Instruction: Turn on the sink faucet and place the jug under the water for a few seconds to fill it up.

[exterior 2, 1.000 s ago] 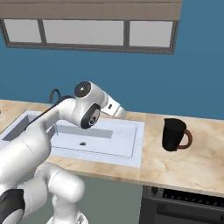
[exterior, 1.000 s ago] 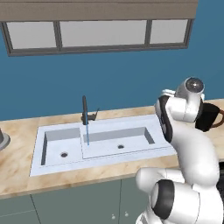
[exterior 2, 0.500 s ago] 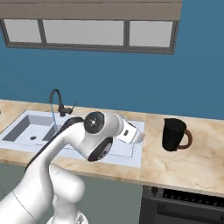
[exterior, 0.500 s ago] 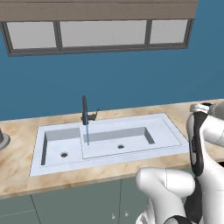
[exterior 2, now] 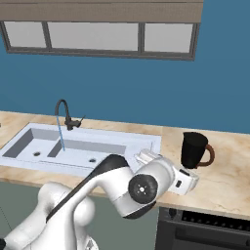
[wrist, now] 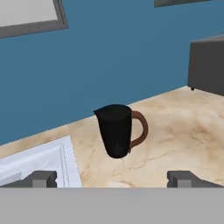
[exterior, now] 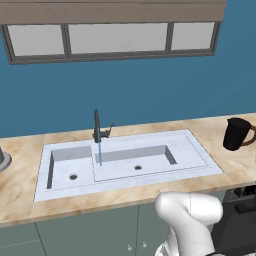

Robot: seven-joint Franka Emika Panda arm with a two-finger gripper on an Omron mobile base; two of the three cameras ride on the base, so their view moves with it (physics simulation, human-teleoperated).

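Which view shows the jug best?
The hand view: the jug stands upright, centred and large, on the counter with its brown handle in full sight. The right base view shows it smaller, beside the sink. The left base view has it small near the right edge.

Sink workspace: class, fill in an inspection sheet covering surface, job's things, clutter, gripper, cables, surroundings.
Surface: marble counter, bare around the sink.
Job's things: faucet running, water falling into the right basin; jug upright on the counter right of the sink, handle away from it.
Clutter: grey object at counter's left edge.
Gripper: fingers spread wide, short of the jug.
Cables: nothing seen.
Surroundings: blue wall, windows, oven.
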